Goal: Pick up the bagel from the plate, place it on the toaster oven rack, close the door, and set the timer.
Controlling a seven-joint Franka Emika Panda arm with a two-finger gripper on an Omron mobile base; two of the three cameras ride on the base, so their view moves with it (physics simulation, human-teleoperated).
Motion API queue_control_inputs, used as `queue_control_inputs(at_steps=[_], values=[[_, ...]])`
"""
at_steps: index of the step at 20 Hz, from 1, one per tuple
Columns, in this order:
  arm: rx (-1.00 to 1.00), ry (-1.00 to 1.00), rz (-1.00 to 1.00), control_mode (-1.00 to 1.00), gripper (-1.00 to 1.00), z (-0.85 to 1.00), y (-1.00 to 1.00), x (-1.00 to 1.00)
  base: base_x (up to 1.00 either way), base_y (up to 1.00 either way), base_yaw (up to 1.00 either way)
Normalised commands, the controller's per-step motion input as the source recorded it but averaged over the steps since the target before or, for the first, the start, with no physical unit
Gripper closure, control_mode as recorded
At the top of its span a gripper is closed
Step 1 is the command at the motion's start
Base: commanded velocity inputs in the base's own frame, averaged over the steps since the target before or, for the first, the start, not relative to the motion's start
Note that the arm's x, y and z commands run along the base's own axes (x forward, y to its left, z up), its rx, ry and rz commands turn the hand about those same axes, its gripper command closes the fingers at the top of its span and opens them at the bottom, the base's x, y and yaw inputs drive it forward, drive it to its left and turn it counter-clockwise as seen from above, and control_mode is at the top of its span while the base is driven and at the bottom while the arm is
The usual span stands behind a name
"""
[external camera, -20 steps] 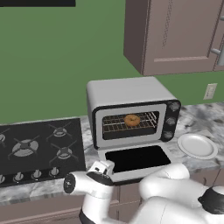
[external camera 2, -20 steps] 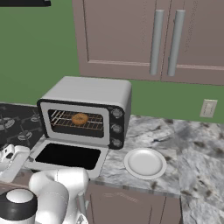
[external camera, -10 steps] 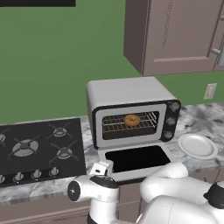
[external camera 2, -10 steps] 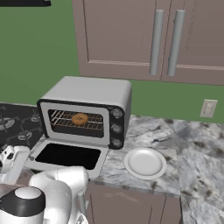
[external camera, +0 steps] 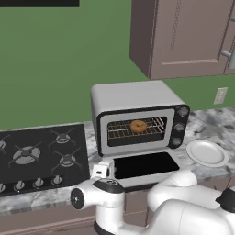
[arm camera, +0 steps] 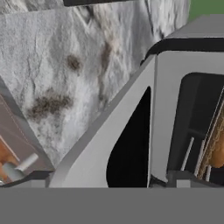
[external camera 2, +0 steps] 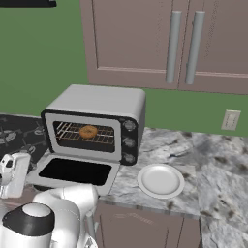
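Bagel (external camera: 138,125) already on the toaster oven rack (external camera: 120,130); door (external camera: 143,165) flat open on the worktop (external camera 2: 208,169). Gripper (external camera: 100,171) wide open, empty, at the door's left front corner. Door looks stiff, hinged, light; lift under the front edge.

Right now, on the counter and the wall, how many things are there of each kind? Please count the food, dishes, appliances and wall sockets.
Food: 1, the bagel on the toaster oven rack
Dishes: 1, the plate
Appliances: 2, the toaster oven with its door open, and the stove
Wall sockets: 1, the socket
Total: 5
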Motion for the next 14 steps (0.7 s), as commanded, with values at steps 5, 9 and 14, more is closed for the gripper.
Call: queue_control_inputs(at_steps=[5,9,14], values=[[-0.14,0.0,0.13,-1.0,-1.0,0.28,-0.02,0.36,0.0,0.0,0.0],[-0.13,0.0,0.17,-1.0,-1.0,0.39,-0.06,0.26,0.0,0.0,0.0],[-0.09,0.0,0.23,-1.0,-1.0,0.56,-0.03,0.35,0.0,0.0,0.0]])
